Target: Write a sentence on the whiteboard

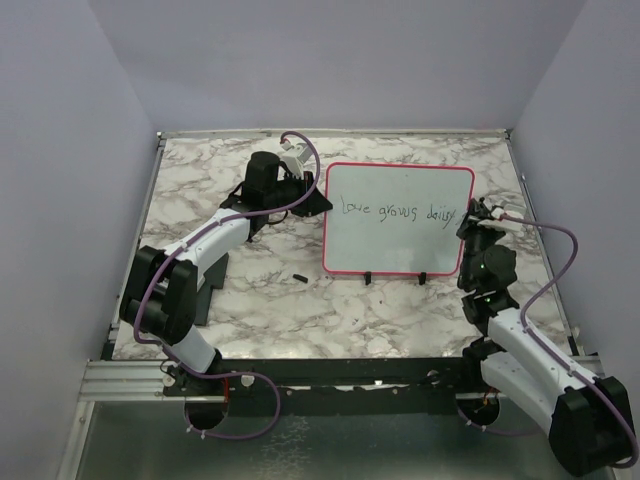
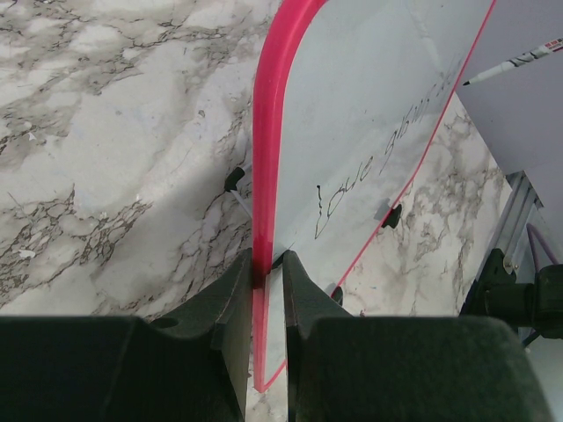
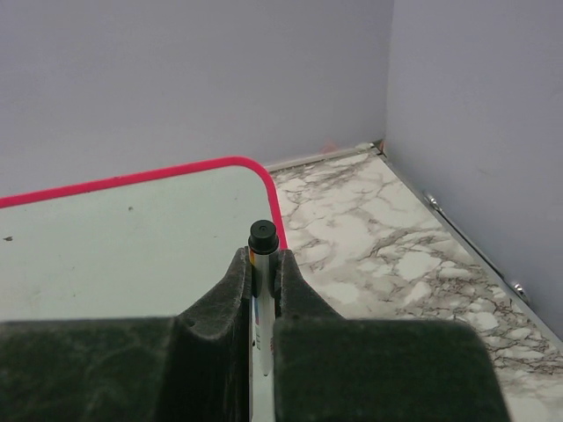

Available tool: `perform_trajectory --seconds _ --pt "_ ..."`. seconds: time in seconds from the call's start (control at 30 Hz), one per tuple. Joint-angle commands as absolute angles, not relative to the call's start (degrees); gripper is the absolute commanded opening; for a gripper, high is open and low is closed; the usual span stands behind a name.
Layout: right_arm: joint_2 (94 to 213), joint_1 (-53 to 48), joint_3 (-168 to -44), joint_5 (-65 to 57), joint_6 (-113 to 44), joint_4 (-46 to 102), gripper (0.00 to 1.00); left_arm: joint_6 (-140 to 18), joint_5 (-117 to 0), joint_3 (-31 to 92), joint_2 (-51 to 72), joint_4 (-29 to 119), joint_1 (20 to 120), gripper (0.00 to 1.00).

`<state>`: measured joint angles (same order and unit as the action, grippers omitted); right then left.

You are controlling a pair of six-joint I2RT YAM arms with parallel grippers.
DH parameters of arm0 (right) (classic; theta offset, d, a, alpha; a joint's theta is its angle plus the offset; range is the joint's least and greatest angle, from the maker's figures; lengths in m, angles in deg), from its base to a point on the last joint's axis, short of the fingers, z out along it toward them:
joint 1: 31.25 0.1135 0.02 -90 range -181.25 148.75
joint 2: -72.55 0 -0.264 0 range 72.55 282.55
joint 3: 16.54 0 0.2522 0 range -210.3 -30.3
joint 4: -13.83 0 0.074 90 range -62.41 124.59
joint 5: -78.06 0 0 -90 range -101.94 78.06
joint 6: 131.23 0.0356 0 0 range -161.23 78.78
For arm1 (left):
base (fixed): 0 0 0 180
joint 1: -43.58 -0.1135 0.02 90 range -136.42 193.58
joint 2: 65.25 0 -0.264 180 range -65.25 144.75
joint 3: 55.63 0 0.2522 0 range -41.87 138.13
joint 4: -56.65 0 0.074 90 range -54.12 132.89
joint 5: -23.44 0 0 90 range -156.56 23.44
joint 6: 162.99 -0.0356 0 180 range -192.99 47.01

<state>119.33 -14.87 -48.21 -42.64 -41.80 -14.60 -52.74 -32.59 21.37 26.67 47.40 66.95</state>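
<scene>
The whiteboard stands on the marble table with a pink frame and two black clips on its near edge. The sentence, thin dark handwriting reading "Love grows daily", spans its width. My left gripper is shut on the board's left frame edge; in the left wrist view the fingers pinch the pink frame of the whiteboard. My right gripper is at the board's right edge, by the last word, shut on a white marker with a black end, over the whiteboard.
A small black cap lies on the table left of the board's near corner. A dark flat pad sits under the left arm. Grey walls close the table on three sides. A metal rail runs along the right edge.
</scene>
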Motion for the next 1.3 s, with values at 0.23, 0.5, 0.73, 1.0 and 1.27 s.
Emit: perform_trajectory --seconds 0.23,0.5,0.73,1.0,1.27 --pt "123.1 -15.5 -50.7 -44.1 -46.1 -24.5 0.01 -53.7 -34.5 21.1 24.2 48.8 66.4 0.0" --pt "124.6 -16.3 -50.5 -43.4 -45.4 -25.1 0.01 -53.7 -34.4 21.1 24.1 48.8 66.3 0.0" --pt "124.6 -16.5 -50.2 -43.0 -44.7 -24.3 0.01 -53.7 -34.4 21.1 24.1 48.9 66.4 0.0" --pt "125.1 -16.5 -49.4 -42.9 -44.0 -24.4 0.01 -53.7 -34.4 21.1 24.0 48.9 66.4 0.0" --pt "126.6 -16.5 -49.2 -42.8 -44.1 -25.8 0.01 -53.7 -34.4 21.1 24.1 48.8 66.3 0.0"
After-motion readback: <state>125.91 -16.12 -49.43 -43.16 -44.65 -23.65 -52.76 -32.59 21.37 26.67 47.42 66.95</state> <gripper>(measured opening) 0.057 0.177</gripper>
